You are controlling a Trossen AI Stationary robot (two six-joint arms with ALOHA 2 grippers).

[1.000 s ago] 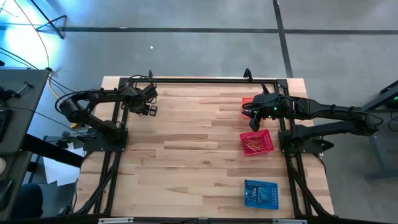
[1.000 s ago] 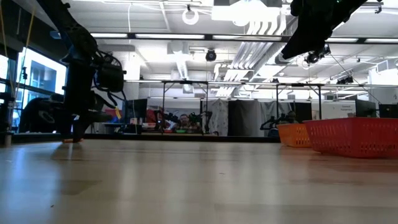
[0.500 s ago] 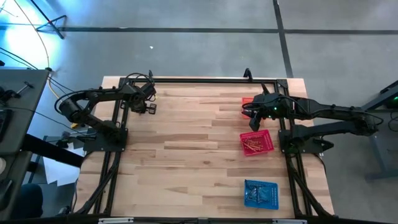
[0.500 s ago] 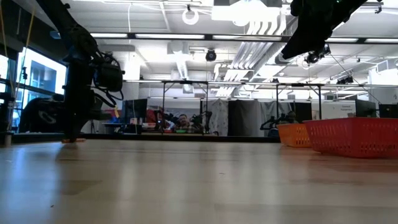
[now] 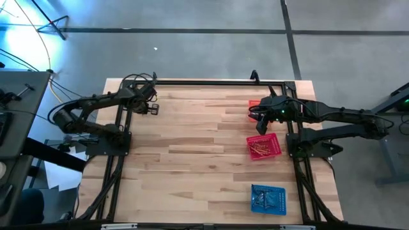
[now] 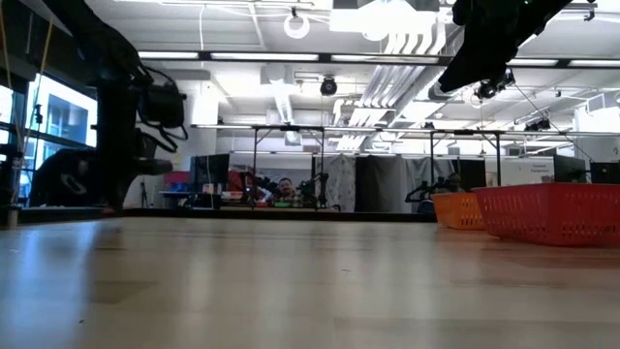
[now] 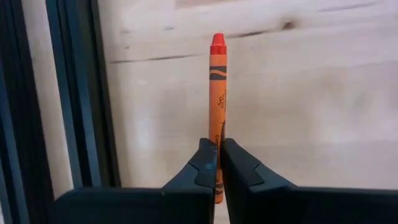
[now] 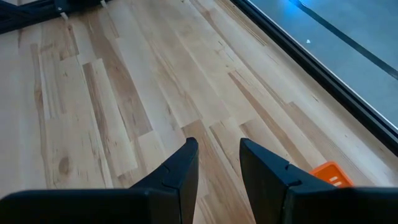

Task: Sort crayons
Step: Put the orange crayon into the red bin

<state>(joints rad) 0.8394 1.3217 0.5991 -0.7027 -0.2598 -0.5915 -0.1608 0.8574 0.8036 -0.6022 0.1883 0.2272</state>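
Note:
An orange crayon [image 7: 217,93] with a red-orange tip shows in the left wrist view over the wooden table, and my left gripper [image 7: 217,163] is shut on it. In the high view that gripper [image 5: 152,108] is near the table's far left corner. My right gripper [image 8: 219,158] stands open with nothing between its fingers. It hangs above the table by the orange basket [image 5: 254,104] at the far right [image 5: 257,116]. A red basket [image 5: 264,147] holds several crayons. My left gripper pinches the crayon between its two fingertips [image 7: 205,168], near its blunt end [image 7: 217,140]. The crayon runs along the gap between the fingers, and its pointed tip [image 7: 217,40] sticks out well beyond them. I cannot tell whether it rests on the table.
A blue basket [image 5: 268,199] stands near the table's front right. A black frame rail [image 7: 74,93] runs close beside the held crayon. In the low view the orange basket [image 6: 457,209] and the red basket [image 6: 552,211] stand at the right. The room lies behind the table.
My left gripper has shut on the orange crayon and has moved a little toward the table's far left corner. In the low view, the small orange thing that lay on the table under that arm no longer shows there.

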